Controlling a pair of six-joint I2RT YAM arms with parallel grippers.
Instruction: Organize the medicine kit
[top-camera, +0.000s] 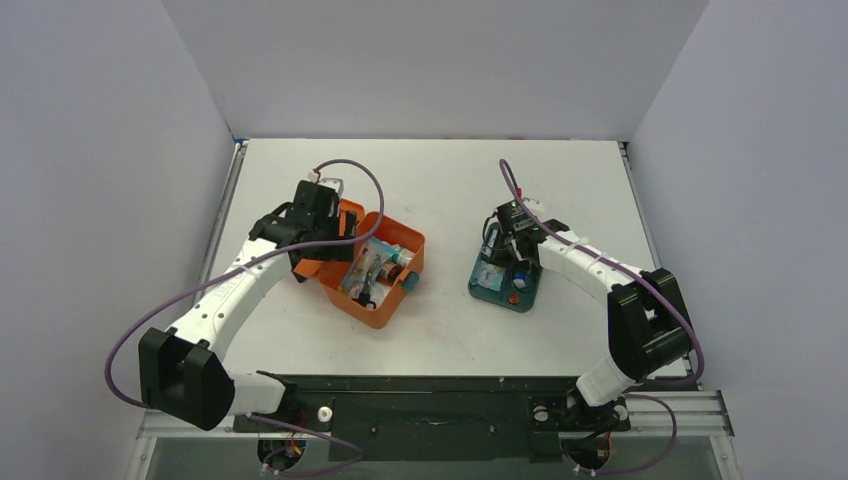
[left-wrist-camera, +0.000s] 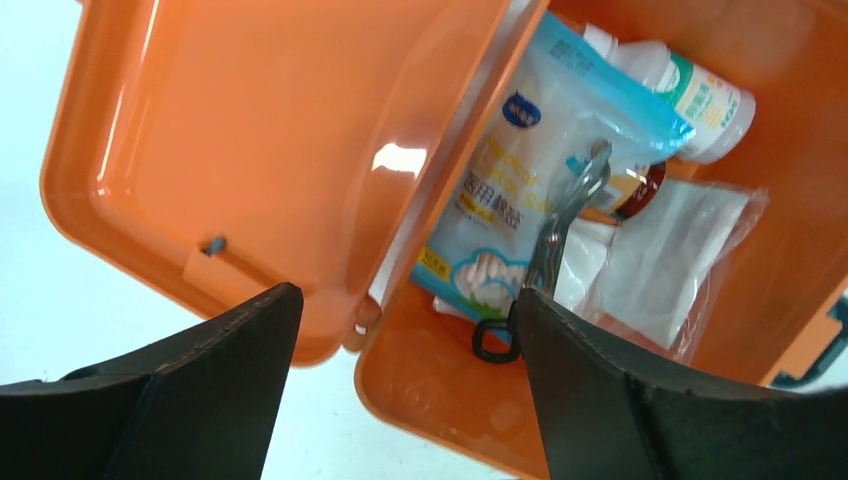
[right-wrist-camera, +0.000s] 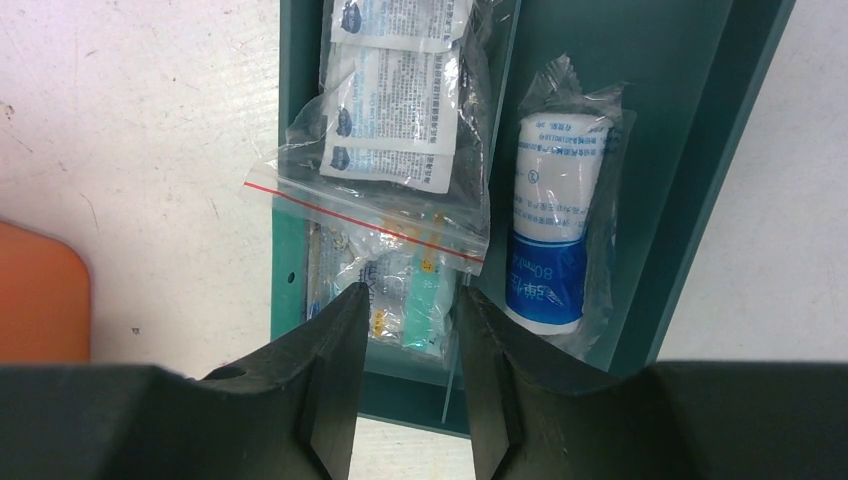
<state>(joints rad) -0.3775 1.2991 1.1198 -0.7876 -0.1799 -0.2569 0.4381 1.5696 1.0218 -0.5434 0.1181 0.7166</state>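
The orange medicine kit lies open left of centre, its lid folded back. In the left wrist view the lid is empty and the base holds a blue cotton-swab pack, metal scissors, a white bottle and a clear gauze pack. My left gripper is open and empty above the hinge; it also shows in the top view. My right gripper is partly open over the teal tray, its fingertips straddling the lower end of a zip bag.
The teal divided tray sits right of centre and also holds a wrapped bandage roll. A small red item lies at the tray's near end. An orange edge shows left of the tray. Walls close in on three sides.
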